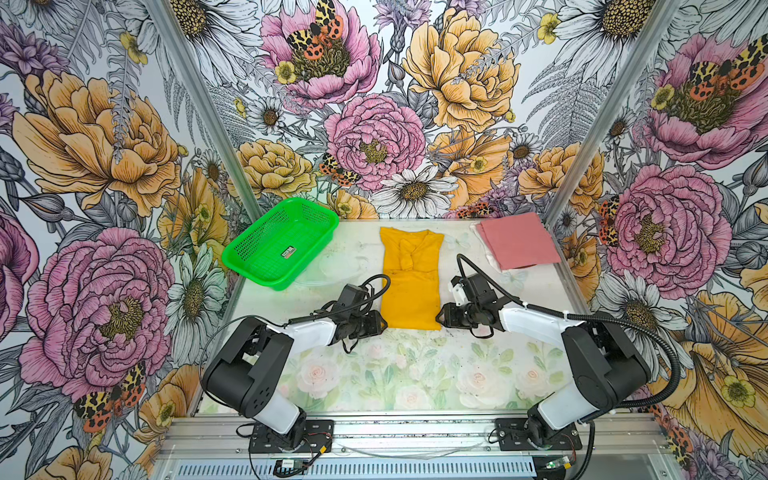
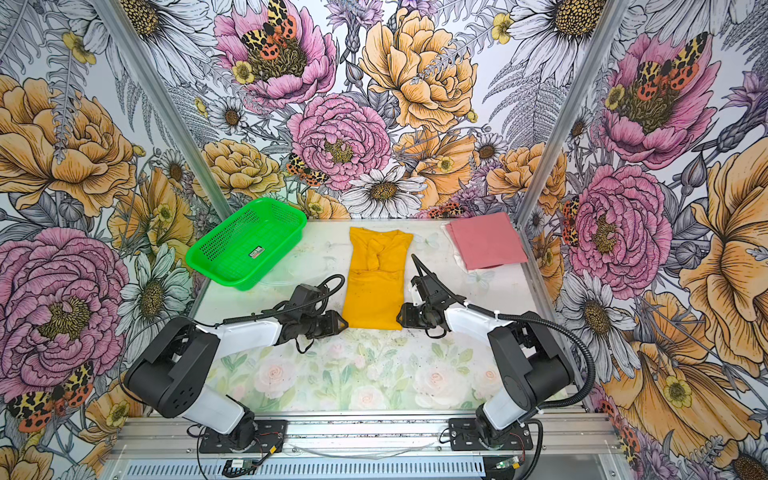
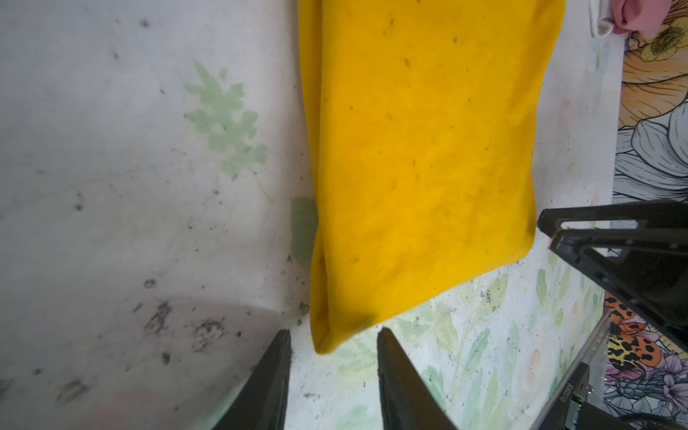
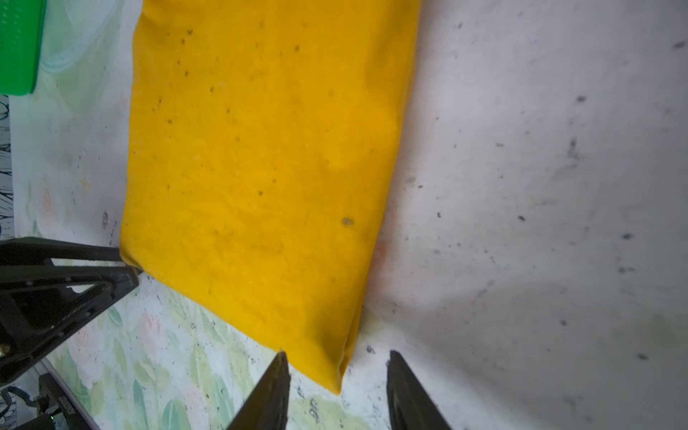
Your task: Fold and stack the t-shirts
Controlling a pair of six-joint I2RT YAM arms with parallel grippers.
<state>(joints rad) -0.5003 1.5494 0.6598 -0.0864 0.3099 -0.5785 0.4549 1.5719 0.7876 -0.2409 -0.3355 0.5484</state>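
Yellow t-shirt (image 1: 411,286) flat, left hand (image 3: 333,331) parted around one near corner, right hand (image 4: 337,353) parted around the other

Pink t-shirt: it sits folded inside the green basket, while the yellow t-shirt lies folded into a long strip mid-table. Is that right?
Not quite. The pink t-shirt is not in the green basket: both top views show it folded on the table at the far right, and the basket holds no shirt. The yellow t-shirt does lie as a long strip mid-table.
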